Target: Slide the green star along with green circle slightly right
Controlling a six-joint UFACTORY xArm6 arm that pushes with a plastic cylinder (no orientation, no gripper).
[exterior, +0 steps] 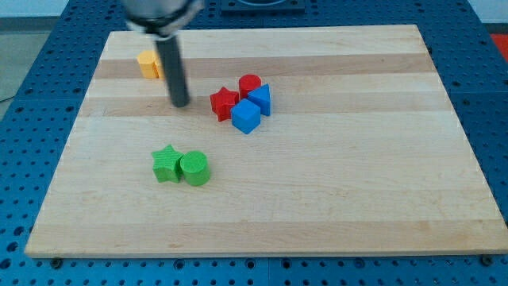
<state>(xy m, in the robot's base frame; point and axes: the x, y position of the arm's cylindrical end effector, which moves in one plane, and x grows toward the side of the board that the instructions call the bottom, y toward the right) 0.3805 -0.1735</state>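
The green star [166,164] lies on the wooden board at the lower left of centre. The green circle [194,168] touches its right side. My tip [181,104] stands on the board above them, about a block's length above the pair and a little to the left of the red star [224,103]. The rod rises from the tip toward the view's top. The tip touches no block.
A red circle [250,84], a blue block [261,98] and a blue cube [246,116] cluster with the red star, right of my tip. A yellow block [148,63] lies at the upper left, partly behind the rod. The board's edge [254,253] runs along the view's bottom.
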